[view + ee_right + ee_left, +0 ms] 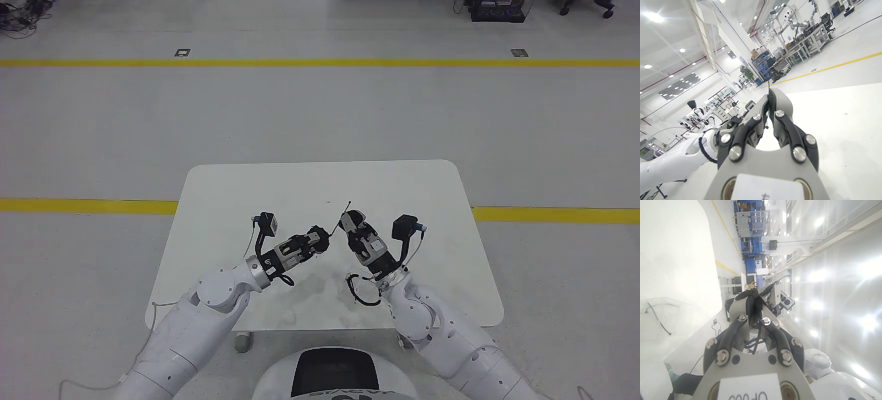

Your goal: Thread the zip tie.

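White rounded-corner table [430, 190]: top smooth and matt, laminate-like.

Right end effector [769, 95]: fingers [781, 100] of grey matt plastic-looking shell; black ribbed, rubbery pads [772, 102]; dark semi-gloss links; bright polished metal pivot pins.

Left end effector [754, 300]: same grey matt shell, same shiny pins.

Thin black plastic zip tie [769, 85]: too narrow to judge finish.

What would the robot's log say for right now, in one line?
right end effector: shut on zip tie | left end effector: shut on black piece, likely same tie | both high over table
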### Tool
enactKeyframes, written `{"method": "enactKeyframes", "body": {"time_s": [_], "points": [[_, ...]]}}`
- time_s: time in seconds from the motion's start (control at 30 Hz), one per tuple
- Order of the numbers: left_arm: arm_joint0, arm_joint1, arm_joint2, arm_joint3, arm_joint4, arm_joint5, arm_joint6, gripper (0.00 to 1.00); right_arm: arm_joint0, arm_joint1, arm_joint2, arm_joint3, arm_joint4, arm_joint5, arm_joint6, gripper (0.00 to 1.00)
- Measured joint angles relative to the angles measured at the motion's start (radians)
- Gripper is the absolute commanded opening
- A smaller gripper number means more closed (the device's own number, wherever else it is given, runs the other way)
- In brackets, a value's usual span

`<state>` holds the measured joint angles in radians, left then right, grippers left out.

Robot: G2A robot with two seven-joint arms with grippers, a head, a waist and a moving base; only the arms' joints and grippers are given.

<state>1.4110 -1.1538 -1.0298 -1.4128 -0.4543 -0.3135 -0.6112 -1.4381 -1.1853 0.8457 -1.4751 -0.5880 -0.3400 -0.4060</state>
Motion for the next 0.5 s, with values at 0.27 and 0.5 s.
{"method": "enactKeyframes", "body": {"time_s": [0.27, 0.5], "points": [[0.000, 0.000, 0.000, 0.000, 0.000, 0.000, 0.000, 0.00, 0.000, -0.004, 0.003, 0.002, -0.008, 0.000, 0.007, 0.00], [0.000, 0.000, 0.000, 0.000, 0.000, 0.000, 0.000, 0.00, 0.000, -0.007, 0.007, 0.008, -0.019, 0.000, 0.013, 0.00]]}}
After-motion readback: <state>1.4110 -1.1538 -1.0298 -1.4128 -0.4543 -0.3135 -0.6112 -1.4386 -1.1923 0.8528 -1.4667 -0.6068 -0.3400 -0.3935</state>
